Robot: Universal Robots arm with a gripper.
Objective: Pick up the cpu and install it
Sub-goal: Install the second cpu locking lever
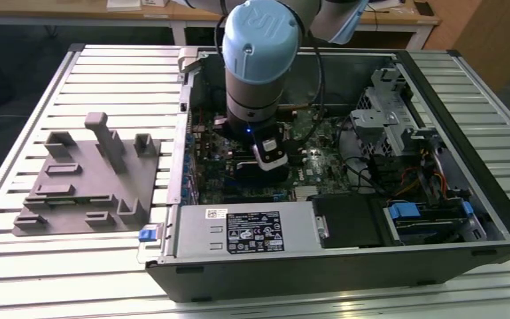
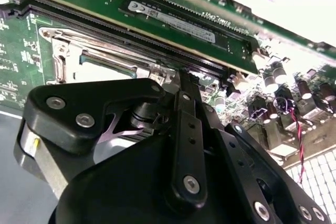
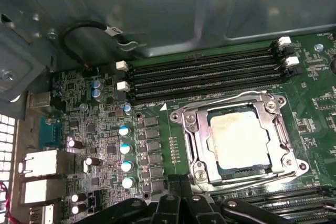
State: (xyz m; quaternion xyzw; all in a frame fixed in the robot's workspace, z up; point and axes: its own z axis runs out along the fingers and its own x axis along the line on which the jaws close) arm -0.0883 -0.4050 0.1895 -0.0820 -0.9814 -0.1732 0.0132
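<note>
While the arm hangs inside the open case, status as seen:

arm: grey-and-blue wrist points down at a slant over the motherboard, left of centre of the case in the exterior view; small blue light lit on its lower end

gripper: gripper low over the board, just above the socket area; black linkage of it in the foreground of both wrist views; fingertips together, with nothing between them

cpu: cpu lies flat in the socket, pale silver top up, slightly smudged; not in the gripper; a pale edge of it also shows in the second wrist view, just past the linkage

socket frame: metal frame lies around the chip on all sides; wire lever runs along the side nearest the memory slots

memory slots: four long black slots just beside the socket, white latches at their ends; one stick seated in the second wrist view

case: computer case on its side, open top, on the slatted table; power supply along its near edge

tray: grey tray with upright blocks on the table, at the exterior view's left of the case, well apart from the gripper
</note>
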